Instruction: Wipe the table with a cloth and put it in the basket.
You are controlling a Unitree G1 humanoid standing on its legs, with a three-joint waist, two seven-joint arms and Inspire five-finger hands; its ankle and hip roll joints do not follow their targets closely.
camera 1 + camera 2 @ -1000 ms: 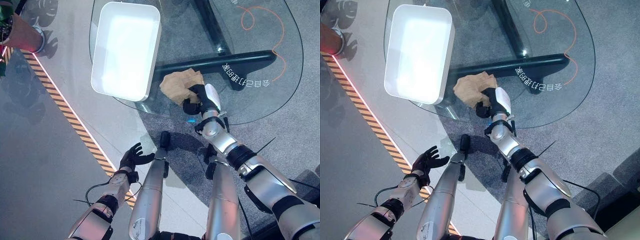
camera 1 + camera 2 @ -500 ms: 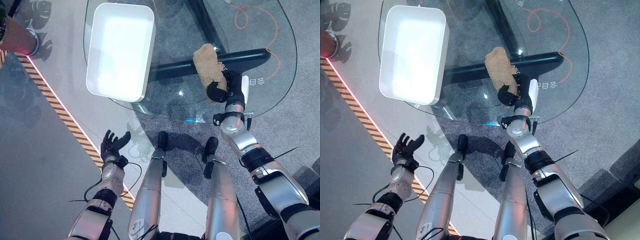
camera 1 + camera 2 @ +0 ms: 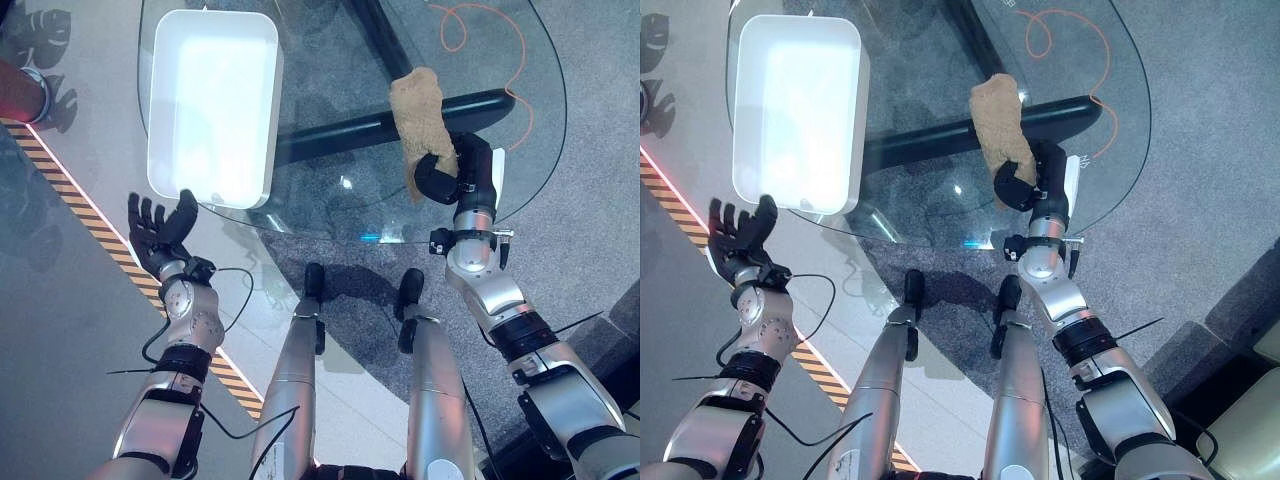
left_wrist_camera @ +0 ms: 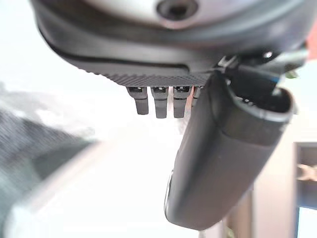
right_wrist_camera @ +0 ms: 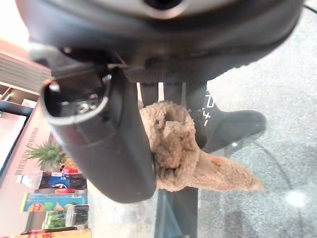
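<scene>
Lower left of frame: we see the left robot hand (image 3: 160, 232) off the tabletop (image 3: 330, 195), fingers spread, holding nothing. Upper left: white basket (image 3: 212, 105) on the glass. Right of centre: right robot hand (image 3: 447, 175) curled around the tan cloth (image 3: 418, 115), which is held up above the tabletop.

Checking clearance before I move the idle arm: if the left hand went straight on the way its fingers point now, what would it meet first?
The left hand, open, points up toward the near end of the white basket on the glass table. It would likely meet the basket wall or table edge first, though its height relative to them is unclear.
</scene>
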